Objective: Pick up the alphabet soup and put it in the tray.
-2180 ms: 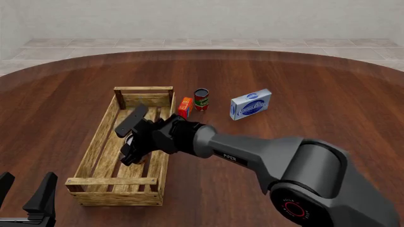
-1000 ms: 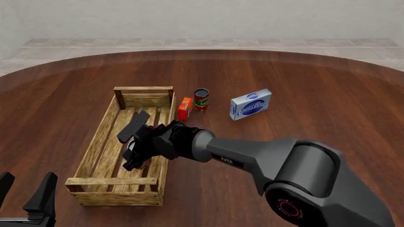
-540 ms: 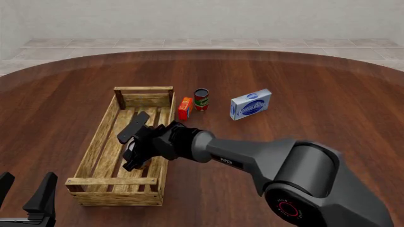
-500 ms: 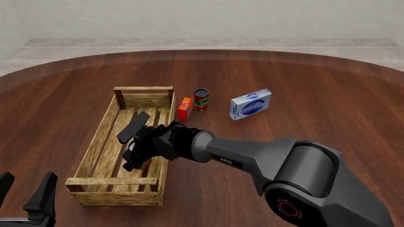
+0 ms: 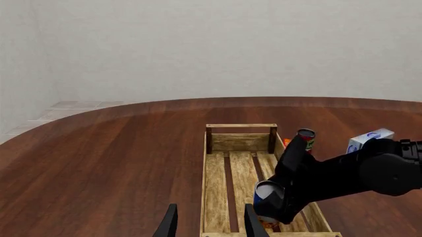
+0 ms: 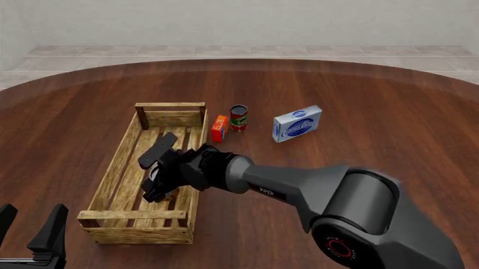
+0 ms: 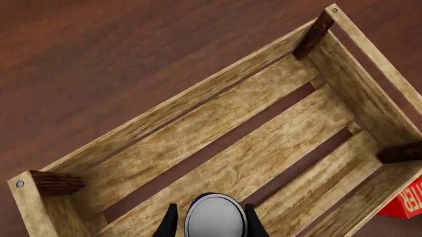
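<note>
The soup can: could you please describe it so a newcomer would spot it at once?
Find the tray left of centre on the table. Inside it, the right gripper holds the soup can: blue label, grey top, unlike the red-and-green can outside.

Alphabet soup (image 6: 156, 178) sits inside the tray (image 6: 114, 168), right of centre.

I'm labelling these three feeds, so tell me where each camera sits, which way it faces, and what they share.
Front view: fixed above and behind the arms, looking forward and down; shows the right arm's gripper over the long light-wood slatted tray, left gripper at the corner.
Left wrist view: behind the left gripper, looking along the tray; the right arm crosses it.
Right wrist view: looks down along the right gripper at the slats.
Shared: both wrist views show the blue-labelled, grey-topped alphabet soup can.
</note>
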{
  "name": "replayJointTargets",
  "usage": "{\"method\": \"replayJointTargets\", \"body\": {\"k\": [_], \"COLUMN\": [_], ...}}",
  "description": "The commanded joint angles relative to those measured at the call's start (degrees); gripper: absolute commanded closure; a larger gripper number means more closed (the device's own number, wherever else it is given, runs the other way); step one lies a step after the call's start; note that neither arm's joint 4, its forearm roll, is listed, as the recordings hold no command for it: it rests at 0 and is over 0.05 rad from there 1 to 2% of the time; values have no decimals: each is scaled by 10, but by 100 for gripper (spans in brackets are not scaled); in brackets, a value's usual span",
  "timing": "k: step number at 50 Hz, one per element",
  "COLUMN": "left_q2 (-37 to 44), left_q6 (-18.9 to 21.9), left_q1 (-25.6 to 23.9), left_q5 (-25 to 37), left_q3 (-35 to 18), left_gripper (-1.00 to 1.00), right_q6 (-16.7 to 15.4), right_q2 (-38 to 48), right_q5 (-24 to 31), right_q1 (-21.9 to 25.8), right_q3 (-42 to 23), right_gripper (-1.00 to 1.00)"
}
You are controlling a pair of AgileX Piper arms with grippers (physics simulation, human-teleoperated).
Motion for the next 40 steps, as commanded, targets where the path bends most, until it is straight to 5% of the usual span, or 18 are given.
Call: {"method": "replayJointTargets", "body": {"k": [1, 19, 40], "left_q2": [0, 0, 0], "left_q6": [0, 0, 0], "left_q1": [0, 0, 0], "left_q5": [0, 0, 0], "left_q3": [0, 0, 0], "left_gripper": [-100, -100, -100], "right_q6": [11, -21, -26], "right_q2": [-1, -72, -319], "right_q5": [1, 9, 61], "right_q1": [0, -10, -11], "right_q3": [-2, 31, 95], "right_gripper": [-100, -100, -100]}}
